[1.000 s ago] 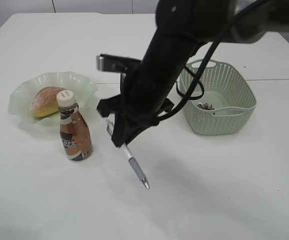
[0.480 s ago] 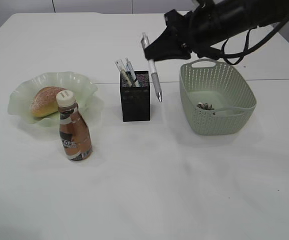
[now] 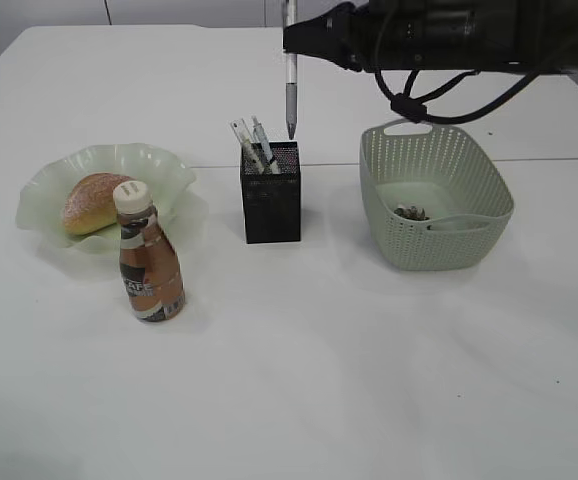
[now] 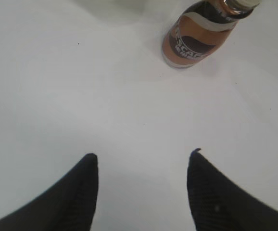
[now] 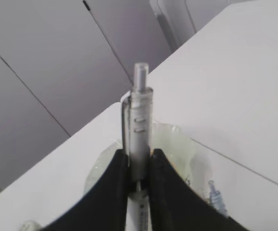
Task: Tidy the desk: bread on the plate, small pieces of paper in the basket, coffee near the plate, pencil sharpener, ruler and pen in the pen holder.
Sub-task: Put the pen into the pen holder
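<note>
Now the right gripper (image 5: 138, 166), jaws clamped on the pen (image 3: 290, 75), holds it upright just above the pen holder (image 3: 271, 195); lowering comes next. Left gripper (image 4: 141, 163) jaws stand apart, empty.

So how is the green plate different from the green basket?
The plate is low and flat with a wavy, smooth rim; the basket is taller with straight walls full of little holes. The plate holds a round bread roll; the basket holds only a few small scraps. The plate sits left of the black pen holder, the basket to its right. Both are pale green and rest on the white table.
</note>
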You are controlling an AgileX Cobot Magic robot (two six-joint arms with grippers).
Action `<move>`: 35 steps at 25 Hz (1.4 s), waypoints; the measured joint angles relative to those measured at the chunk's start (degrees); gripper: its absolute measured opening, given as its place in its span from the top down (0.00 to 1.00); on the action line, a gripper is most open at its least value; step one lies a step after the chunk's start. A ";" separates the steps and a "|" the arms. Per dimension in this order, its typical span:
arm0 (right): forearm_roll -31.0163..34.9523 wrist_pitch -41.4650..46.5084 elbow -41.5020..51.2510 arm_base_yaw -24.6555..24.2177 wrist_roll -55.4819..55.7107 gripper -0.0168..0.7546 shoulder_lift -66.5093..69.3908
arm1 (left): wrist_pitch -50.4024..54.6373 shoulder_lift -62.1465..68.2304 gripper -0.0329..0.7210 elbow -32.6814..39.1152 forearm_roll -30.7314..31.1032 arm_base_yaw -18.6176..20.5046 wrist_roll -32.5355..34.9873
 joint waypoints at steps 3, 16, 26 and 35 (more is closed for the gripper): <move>3.00 -0.70 -0.52 0.00 -7.60 0.89 2.62 | 0.00 0.00 0.38 0.00 0.00 0.00 0.00; 6.69 -1.27 -4.13 0.00 -22.17 0.89 8.37 | 0.00 0.00 0.38 0.00 0.00 0.00 0.00; 6.79 -1.05 -4.13 0.82 -22.64 0.89 10.17 | 0.00 0.00 0.38 0.00 0.00 0.00 0.00; 6.79 -1.05 -4.22 1.20 -22.75 0.85 10.65 | 0.21 0.00 0.38 0.00 -0.04 0.00 0.00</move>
